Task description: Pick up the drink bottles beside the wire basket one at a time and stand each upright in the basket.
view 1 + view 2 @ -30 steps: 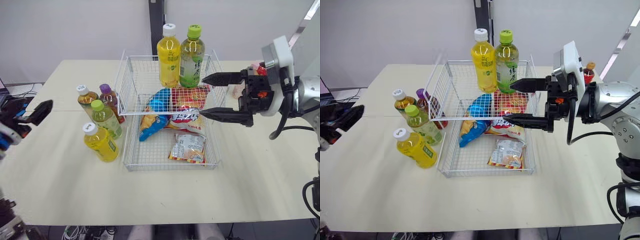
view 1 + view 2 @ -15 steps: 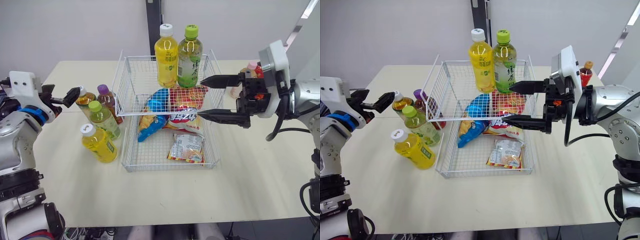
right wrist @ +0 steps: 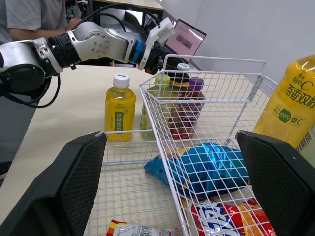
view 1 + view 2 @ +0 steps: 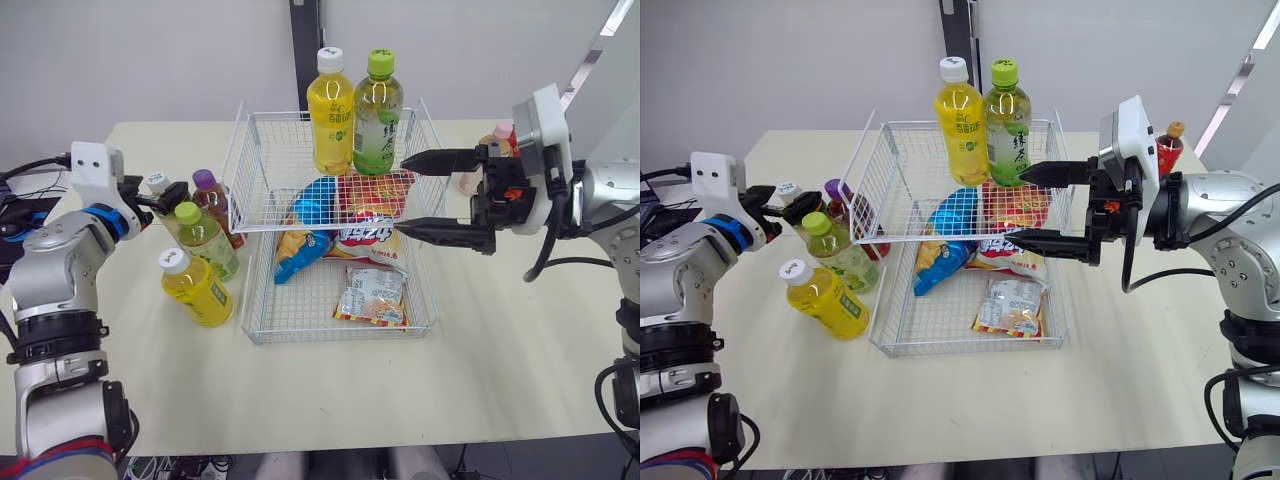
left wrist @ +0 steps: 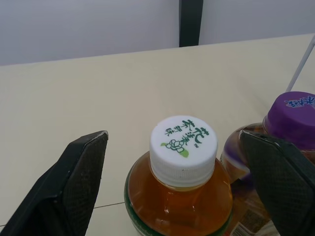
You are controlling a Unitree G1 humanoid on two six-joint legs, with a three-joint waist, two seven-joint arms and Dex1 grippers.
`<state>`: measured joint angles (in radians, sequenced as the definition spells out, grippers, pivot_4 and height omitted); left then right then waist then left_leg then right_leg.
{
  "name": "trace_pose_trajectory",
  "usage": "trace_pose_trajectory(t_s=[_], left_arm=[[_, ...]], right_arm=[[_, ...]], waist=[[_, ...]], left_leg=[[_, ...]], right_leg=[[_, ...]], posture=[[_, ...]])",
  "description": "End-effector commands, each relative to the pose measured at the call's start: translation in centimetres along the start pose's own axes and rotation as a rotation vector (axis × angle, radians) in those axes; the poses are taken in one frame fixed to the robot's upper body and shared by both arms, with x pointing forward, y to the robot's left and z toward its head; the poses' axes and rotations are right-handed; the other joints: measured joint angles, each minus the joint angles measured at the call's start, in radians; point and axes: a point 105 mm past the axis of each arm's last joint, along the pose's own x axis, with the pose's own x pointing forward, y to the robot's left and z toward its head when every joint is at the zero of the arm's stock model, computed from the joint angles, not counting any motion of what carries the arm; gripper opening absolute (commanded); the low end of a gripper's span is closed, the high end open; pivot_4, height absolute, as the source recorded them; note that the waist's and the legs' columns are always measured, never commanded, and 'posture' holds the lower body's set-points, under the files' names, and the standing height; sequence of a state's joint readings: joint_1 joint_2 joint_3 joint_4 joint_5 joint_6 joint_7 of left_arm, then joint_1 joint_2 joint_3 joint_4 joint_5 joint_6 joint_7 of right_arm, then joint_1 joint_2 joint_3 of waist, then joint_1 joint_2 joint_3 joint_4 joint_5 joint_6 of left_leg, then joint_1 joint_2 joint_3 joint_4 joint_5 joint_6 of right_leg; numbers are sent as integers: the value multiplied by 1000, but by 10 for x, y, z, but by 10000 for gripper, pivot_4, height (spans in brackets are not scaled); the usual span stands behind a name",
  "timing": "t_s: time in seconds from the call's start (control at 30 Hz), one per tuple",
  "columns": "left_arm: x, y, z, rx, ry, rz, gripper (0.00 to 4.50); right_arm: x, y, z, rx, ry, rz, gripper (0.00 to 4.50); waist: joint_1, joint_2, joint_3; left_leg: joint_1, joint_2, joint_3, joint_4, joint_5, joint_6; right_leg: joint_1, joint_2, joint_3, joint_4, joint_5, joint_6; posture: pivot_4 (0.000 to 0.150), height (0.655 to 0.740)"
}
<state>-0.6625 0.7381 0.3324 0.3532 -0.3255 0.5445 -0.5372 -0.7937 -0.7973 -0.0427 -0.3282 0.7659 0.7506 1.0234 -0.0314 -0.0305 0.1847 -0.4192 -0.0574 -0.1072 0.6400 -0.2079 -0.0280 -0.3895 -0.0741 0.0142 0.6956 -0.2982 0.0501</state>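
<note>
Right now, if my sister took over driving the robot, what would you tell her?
Left gripper: open, fingers on either side of the white-capped tea bottle, not gripping it yet.
Right gripper: open and empty, over the right side of the wire basket.
Done: the yellow juice bottle and green tea bottle stand upright at the basket's back.
Left to do: four bottles beside the basket: the tea bottle, the purple-capped bottle, the green-capped bottle and the front yellow bottle.

I count one wire basket [image 4: 268,172], four bottles [image 5: 180,194] [image 4: 213,206] [image 4: 207,243] [image 4: 200,292] beside it, two [image 4: 331,118] [image 4: 372,118] upright inside, three snack packs [image 4: 305,240] [image 4: 372,222] [image 4: 372,296], one red and one pink-capped bottle [image 4: 1167,152] apart.
</note>
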Motion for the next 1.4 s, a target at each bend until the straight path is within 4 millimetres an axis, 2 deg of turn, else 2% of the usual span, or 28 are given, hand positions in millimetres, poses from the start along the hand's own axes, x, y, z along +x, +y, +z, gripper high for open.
trace_pose_trajectory(t_s=[0.03,0.13,0.17,0.27,0.5,0.53,0.8,0.97,1.1,1.17,1.33,1.4], left_arm=[[2,0,15,24,-52,4,44570],[5,0,16,16,-57,-2,44570],[6,0,16,15,-58,-4,42783],[7,-1,15,13,-55,-9,35857],[10,0,9,-3,-38,-22,15113],[9,0,9,-4,-40,-22,13601],[-1,5,19,17,-68,-27,13628],[-15,12,28,47,-78,-17,13628],[-41,27,55,130,-104,22,13628],[-48,27,64,140,-109,10,13628],[-69,27,100,165,-108,-47,13628],[-76,26,122,176,-128,-75,13628]], right_arm=[[1,-2,8,-45,-22,-11,45000],[1,-3,8,-47,-22,-14,45000],[2,-4,8,-47,-21,-15,45000],[2,-4,7,-47,-19,-15,45000],[2,-5,8,-54,-25,-33,45000],[1,-6,8,-55,-26,-37,45000],[1,-13,11,-94,-22,-93,45000],[-11,-5,24,-90,-19,-87,45000],[-15,-3,26,-71,-15,-92,45000],[-16,-4,26,-67,-12,-99,45000],[-23,-10,27,-65,-4,-126,45000],[-24,-10,26,-64,-5,-128,45000]], waist=[[-1,0,0],[0,0,0],[0,0,0],[0,0,0],[0,0,0],[0,0,0],[-1,0,0],[-3,0,0],[-16,0,0],[-15,-1,1],[-6,-1,1],[-1,-1,1]], left_leg=[[0,0,0,0,0,0],[0,0,0,0,0,0],[0,0,0,0,0,0],[0,0,0,0,0,0],[0,0,0,0,0,0],[0,0,0,0,0,0],[0,0,0,0,0,0],[0,0,0,-1,0,0],[0,1,0,-5,0,0],[0,2,0,-7,0,0],[-1,1,0,-10,0,0],[-1,0,0,-10,0,0]], right_leg=[[0,0,0,0,0,0],[0,0,0,0,0,0],[0,0,0,0,0,0],[0,0,0,0,0,0],[0,0,0,0,0,0],[0,0,0,0,0,0],[0,0,0,0,0,0],[-1,0,0,-1,0,0],[-1,0,1,-4,0,0],[-2,0,1,-5,0,0],[-2,0,0,-8,0,0],[-1,0,0,-9,0,0]], posture=[[1500,7400],[1500,7400],[1500,7400],[1500,7400],[1500,7400],[1500,7400],[1500,7400],[1500,7400],[1500,7400],[1500,7400],[1500,7400],[1500,7400]])
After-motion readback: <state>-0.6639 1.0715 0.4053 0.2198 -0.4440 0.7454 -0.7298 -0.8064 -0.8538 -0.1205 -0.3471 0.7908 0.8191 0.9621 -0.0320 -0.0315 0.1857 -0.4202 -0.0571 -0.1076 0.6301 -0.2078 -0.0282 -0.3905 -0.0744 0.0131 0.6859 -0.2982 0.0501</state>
